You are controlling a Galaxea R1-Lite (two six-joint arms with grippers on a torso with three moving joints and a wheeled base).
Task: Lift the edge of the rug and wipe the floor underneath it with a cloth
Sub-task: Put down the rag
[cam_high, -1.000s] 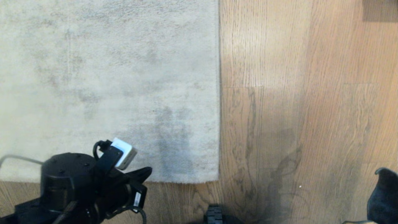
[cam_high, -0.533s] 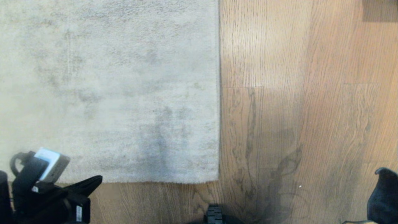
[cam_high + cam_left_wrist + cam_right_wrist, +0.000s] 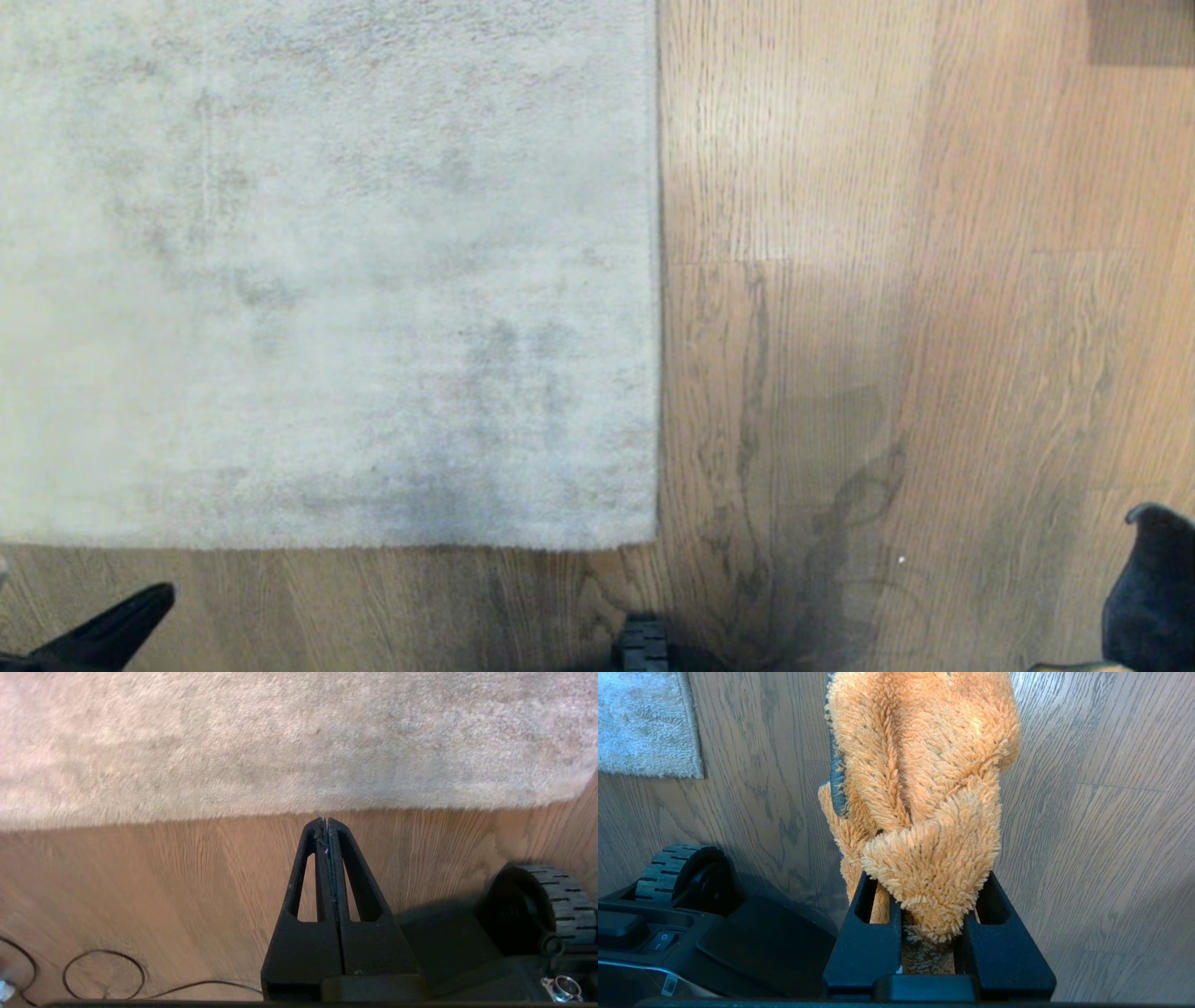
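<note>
1. Head view showed the rug edge (image 3: 327, 544) lying flat across the lower frame, the floor (image 3: 887, 280) filling the right.
2. Left gripper (image 3: 327, 823) was clenched empty; right gripper (image 3: 931, 891) grasped the cloth (image 3: 920, 779).
3. Risk: clenched fingers could slide over the flat hem.
4. No containers appeared.

One rug (image 3: 327, 271) lies flat on the floor (image 3: 887, 280), and two of its straight edges show, meeting at one corner (image 3: 653, 543). There is one orange cloth (image 3: 920, 788), a single bunched piece. Two pincers are in sight: the left pincer (image 3: 327, 820) and the right pincer (image 3: 931, 896). One ridged wheel (image 3: 642, 644) of the base shows in each view. One thin black cable (image 3: 105, 977) makes one loop on the planks.
</note>
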